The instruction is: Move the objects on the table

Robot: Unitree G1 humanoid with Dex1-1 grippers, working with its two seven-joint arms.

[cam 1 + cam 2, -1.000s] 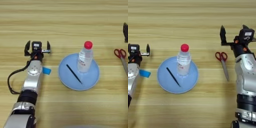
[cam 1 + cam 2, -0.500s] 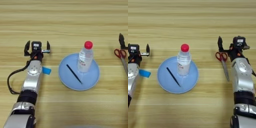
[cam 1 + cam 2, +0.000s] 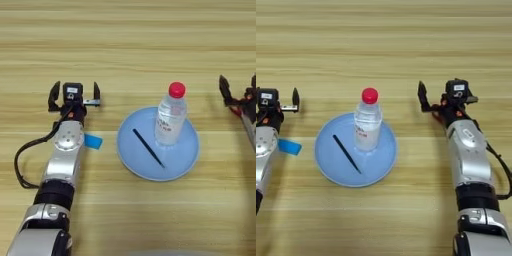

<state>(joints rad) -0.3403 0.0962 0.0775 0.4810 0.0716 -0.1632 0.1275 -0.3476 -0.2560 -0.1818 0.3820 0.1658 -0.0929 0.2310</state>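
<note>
A small clear plastic bottle (image 3: 170, 117) with a red cap is seen standing upright on a round pale-blue plate (image 3: 190, 155) near the middle of the wooden bench (image 3: 128, 40); a thin black stick (image 3: 148, 147) lies flat on the plate just beside it, clear of the shallow rim. The left gripper (image 3: 74, 97) hovers over the bench to the plate's left, jaws spread wide and empty, with a blue tag (image 3: 92, 142) beside its wrist. The right gripper (image 3: 437, 100) is placed to the plate's right, jaws apart, nothing held.
</note>
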